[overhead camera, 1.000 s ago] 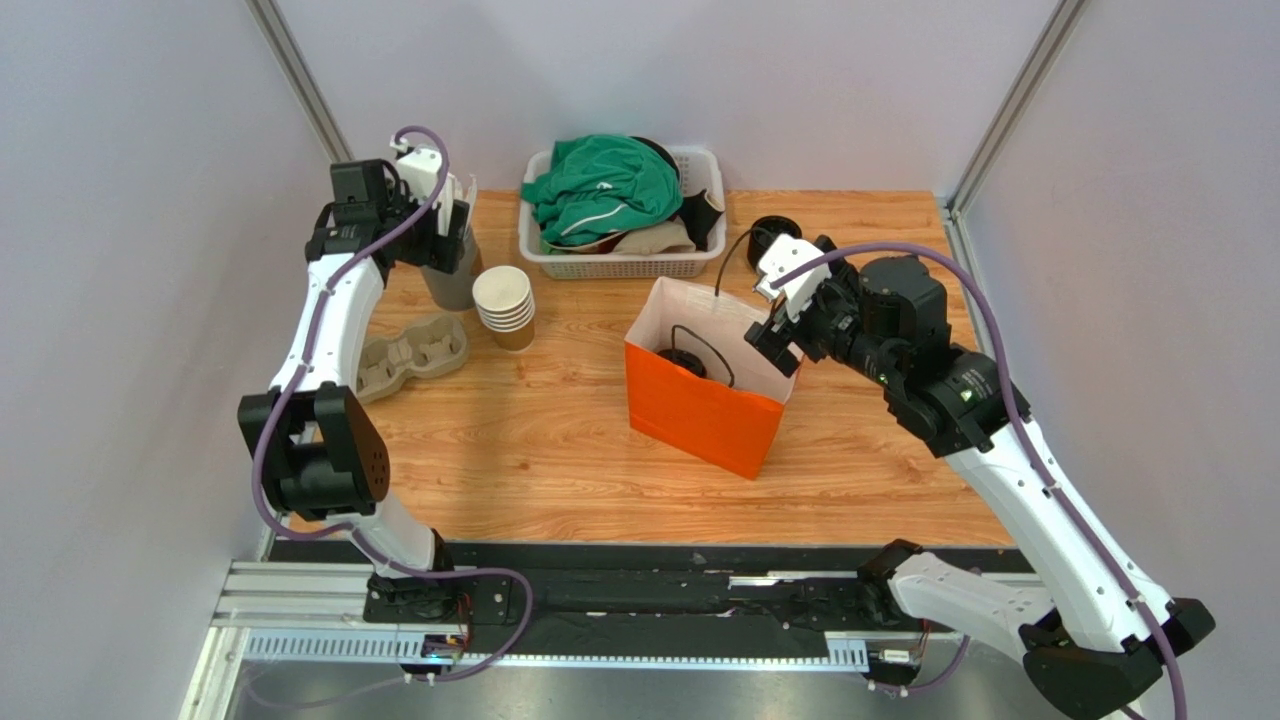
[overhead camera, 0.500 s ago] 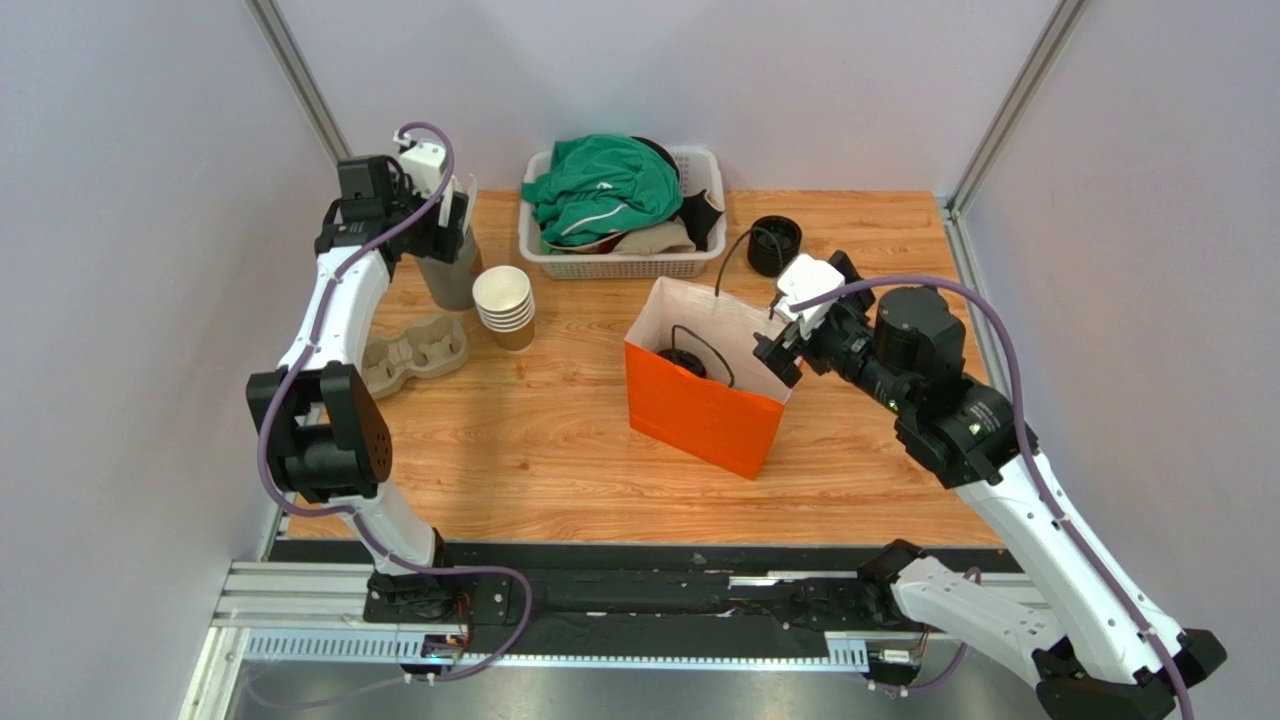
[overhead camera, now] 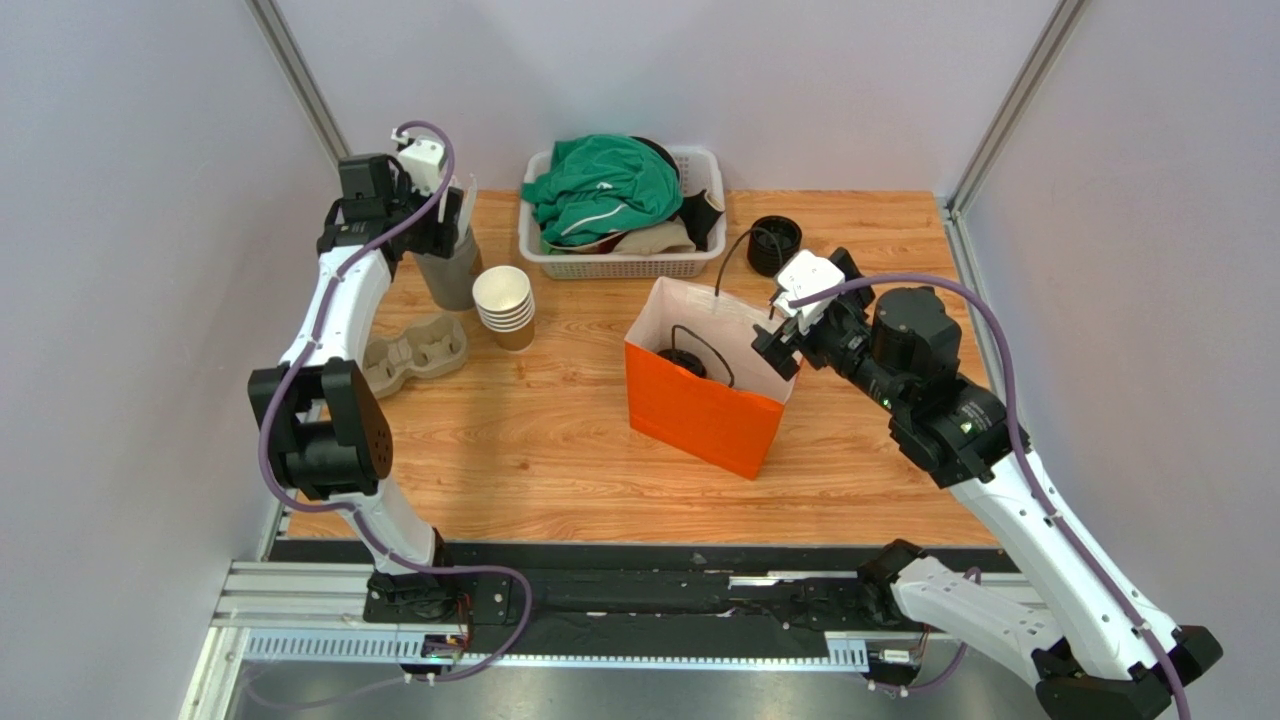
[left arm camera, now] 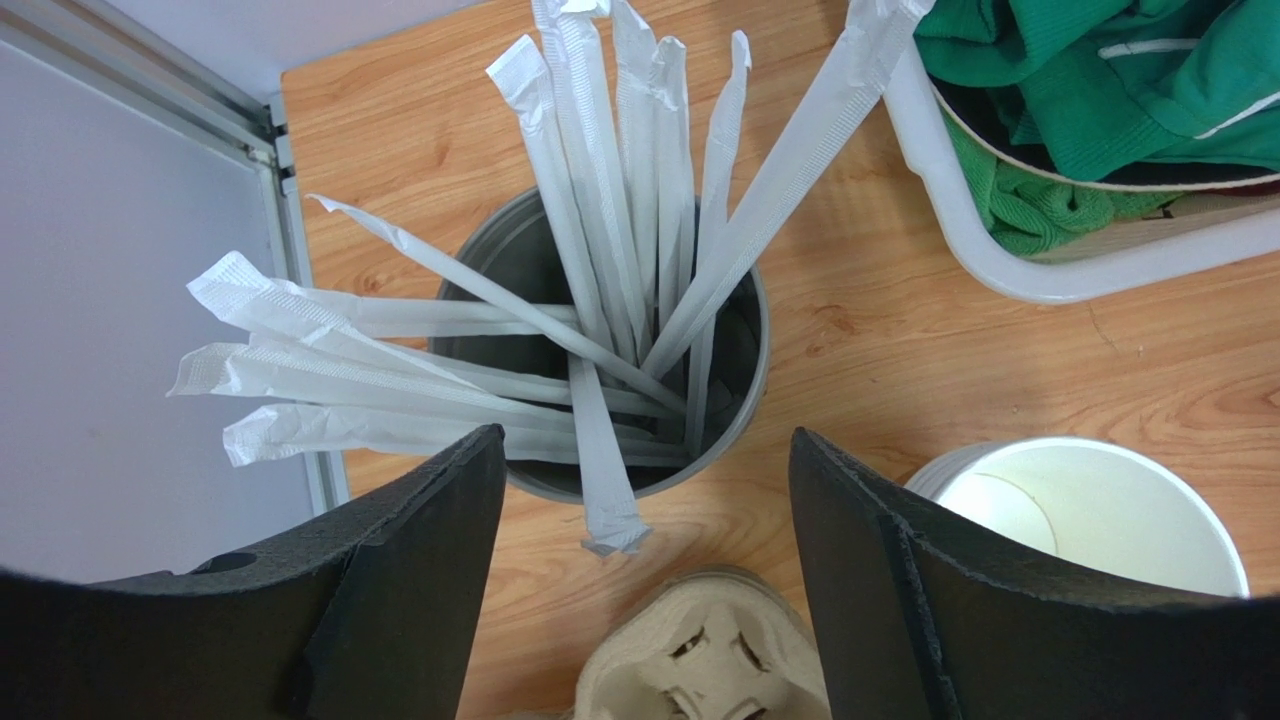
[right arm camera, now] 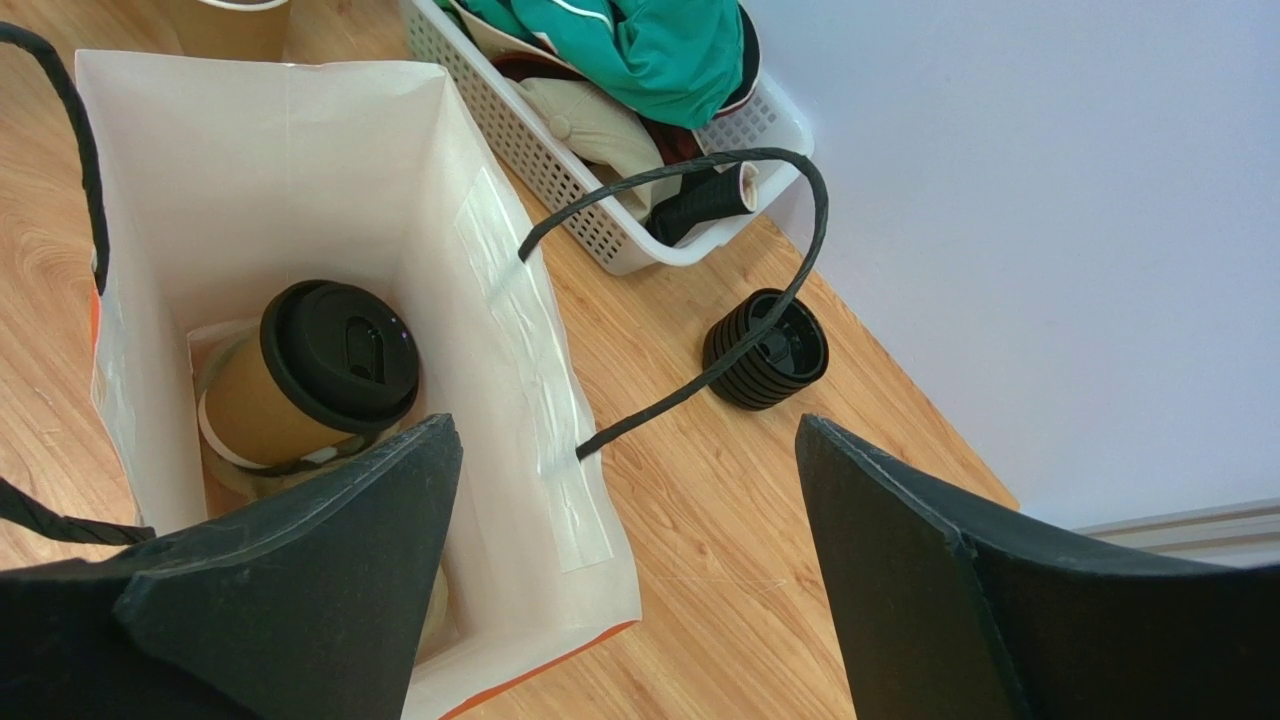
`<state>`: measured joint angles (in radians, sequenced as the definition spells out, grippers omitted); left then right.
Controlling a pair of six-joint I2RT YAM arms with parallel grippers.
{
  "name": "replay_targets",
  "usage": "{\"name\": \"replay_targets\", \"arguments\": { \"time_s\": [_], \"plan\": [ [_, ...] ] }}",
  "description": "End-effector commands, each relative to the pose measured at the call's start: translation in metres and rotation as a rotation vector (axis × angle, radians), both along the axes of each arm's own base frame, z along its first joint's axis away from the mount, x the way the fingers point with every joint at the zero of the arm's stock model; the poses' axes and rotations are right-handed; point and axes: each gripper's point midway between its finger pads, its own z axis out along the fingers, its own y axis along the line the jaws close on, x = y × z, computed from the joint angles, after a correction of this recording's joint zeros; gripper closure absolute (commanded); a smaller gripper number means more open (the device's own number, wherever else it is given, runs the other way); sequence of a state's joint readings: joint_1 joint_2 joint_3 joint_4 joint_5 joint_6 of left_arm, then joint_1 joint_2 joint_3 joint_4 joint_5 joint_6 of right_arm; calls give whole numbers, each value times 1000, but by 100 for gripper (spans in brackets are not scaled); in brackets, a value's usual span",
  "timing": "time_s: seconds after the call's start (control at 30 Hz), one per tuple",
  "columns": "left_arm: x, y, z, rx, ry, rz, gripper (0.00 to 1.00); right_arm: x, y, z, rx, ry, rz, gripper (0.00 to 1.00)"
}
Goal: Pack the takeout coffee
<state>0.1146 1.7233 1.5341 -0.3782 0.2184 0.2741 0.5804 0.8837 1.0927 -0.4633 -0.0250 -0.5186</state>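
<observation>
The takeout coffee, a brown paper cup with a black lid, lies tilted at the bottom of the orange paper bag; from above only its lid shows. My right gripper hangs open over the bag's right rim, one finger above the inside and one above the table, with nothing between them. In the top view that right gripper sits at the bag's far right corner. My left gripper is open above a grey holder of wrapped straws, far left, and touches none of them.
A white basket of green cloth stands at the back. Tan lidless cups and a cardboard cup carrier sit near the straw holder. A stack of black lids stands behind the bag, whose black handle arches up.
My right gripper has turned a little in place at the bag's rim. The left gripper's jaws have narrowed slightly over the straws.
</observation>
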Motion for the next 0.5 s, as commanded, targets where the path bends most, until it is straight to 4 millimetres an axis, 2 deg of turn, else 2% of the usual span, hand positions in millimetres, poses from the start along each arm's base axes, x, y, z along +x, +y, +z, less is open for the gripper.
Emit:
{"name": "replay_targets", "arguments": {
  "time_s": [0.0, 0.27, 0.47],
  "plan": [
    [7, 6, 0, -5, -23, 26, 23, 2, 2, 12, 46, -40, -9, 12],
    [9, 10, -10, 0, 3, 37, 34, 3, 2, 11, 42, -43, -11, 12],
    [11, 11, -13, 3, 16, 46, 37, 4, 1, 10, 38, -42, -15, 12]
  ]
}}
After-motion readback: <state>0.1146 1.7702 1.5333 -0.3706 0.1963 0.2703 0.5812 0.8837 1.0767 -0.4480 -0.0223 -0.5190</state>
